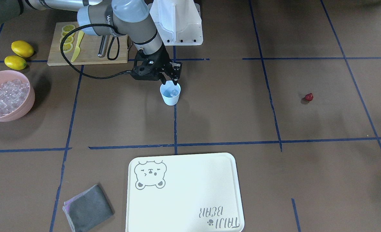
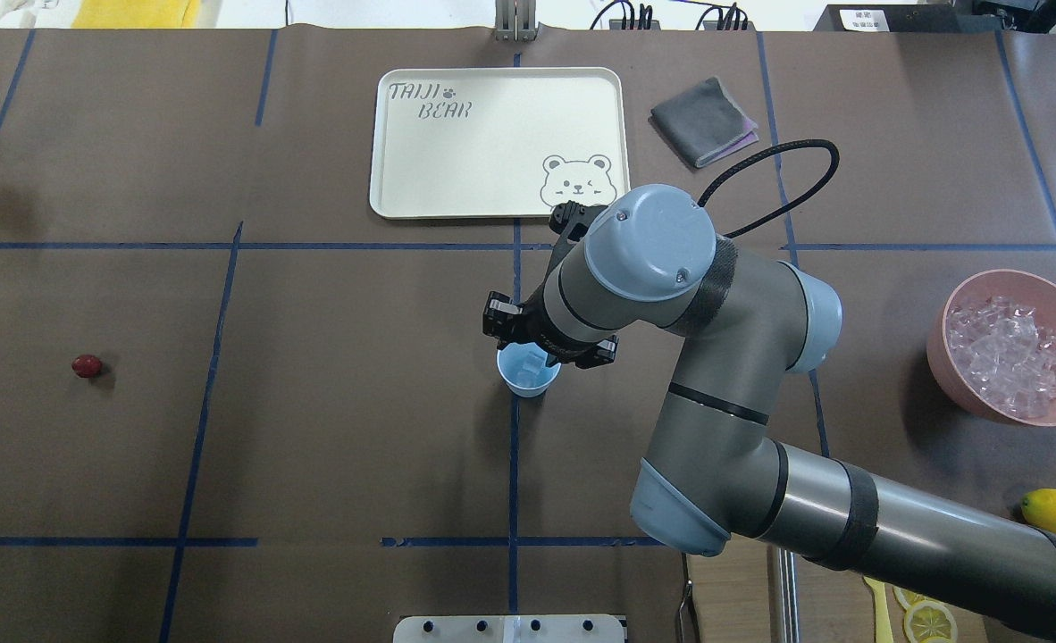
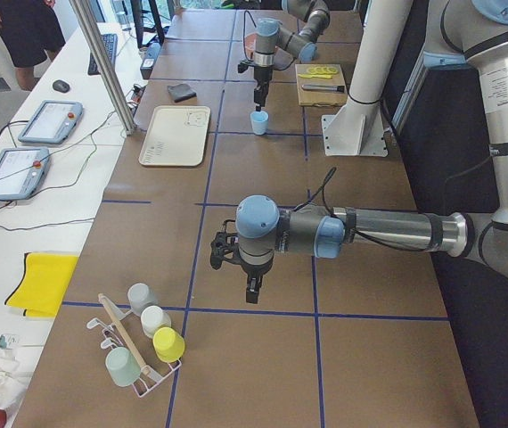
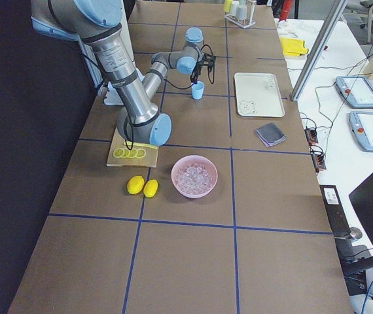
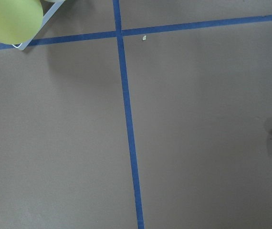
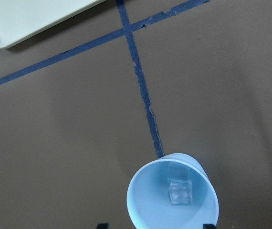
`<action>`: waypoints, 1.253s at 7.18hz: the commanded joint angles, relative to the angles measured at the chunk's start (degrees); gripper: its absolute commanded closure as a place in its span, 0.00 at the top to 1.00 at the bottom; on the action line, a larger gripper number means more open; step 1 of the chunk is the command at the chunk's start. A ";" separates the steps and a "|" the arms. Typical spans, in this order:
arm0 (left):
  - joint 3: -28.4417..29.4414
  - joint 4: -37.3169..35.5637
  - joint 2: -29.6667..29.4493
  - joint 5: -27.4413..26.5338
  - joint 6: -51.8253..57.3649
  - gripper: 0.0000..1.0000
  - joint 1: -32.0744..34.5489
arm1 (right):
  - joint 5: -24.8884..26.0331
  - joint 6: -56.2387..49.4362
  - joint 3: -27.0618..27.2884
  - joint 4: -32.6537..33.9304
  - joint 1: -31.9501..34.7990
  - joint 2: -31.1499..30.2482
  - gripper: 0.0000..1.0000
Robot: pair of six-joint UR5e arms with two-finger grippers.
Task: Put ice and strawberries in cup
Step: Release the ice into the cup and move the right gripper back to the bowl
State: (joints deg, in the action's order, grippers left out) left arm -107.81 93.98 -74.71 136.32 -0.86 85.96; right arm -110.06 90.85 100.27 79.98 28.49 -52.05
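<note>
We see right gripper point(image 1: 170, 80) released, jaws spread just above cup point(image 1: 170, 98); two ice cubes point(image 6: 180, 192) inside. Strawberry point(image 1: 308, 97) on table point(image 1: 226, 122), well apart. Left gripper point(image 3: 249, 292): can't tell.

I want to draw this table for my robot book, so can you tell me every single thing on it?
cup: one, pale blue, mid-table on a tape line
ice cubes: two, clear, inside the cup
other ice: a heap, clear, in the bowl
bowl: one, pink, robot's right end
strawberry: one, dark red, alone toward the robot's left
lemons: two, yellow, beside the bowl
cutting board: one, wooden, holding lemon slices and a yellow knife
tray: one, cream with a bear
cloth: one, grey, beside the tray
cup rack: one, white, left end
right pincer: black, open, over the cup
left pincer: black, near the cup rack; open or shut, cannot tell
</note>
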 commanded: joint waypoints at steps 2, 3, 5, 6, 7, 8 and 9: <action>0.06 0.06 0.00 0.00 -0.02 1.00 0.00 | -1.12 -0.49 9.28 0.35 3.83 -8.79 1.00; -0.03 0.06 0.00 0.00 -0.02 1.00 0.00 | -2.34 -2.94 14.64 0.09 6.73 -17.56 1.00; 0.15 -0.03 0.00 0.00 -0.02 1.00 0.00 | -8.58 -17.49 19.16 0.18 16.03 -29.38 1.00; 0.15 -0.03 0.00 0.00 -0.11 1.00 -0.35 | -8.16 -25.99 19.18 -0.17 19.21 -36.04 1.00; 0.15 -0.12 0.00 0.00 -0.11 1.00 -0.61 | -8.33 -36.43 18.83 -1.13 23.85 -41.07 1.00; 0.15 -0.12 0.00 0.00 -0.11 1.00 -0.61 | -8.33 -45.85 18.65 -1.23 27.55 -45.12 1.00; 0.23 -0.12 0.00 0.00 -0.11 1.00 -0.70 | -8.59 -52.64 17.69 -1.23 31.07 -47.51 1.00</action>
State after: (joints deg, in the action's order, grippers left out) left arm -107.64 93.88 -74.71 136.32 -0.96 85.36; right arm -118.40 48.18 118.76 78.91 54.89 -95.45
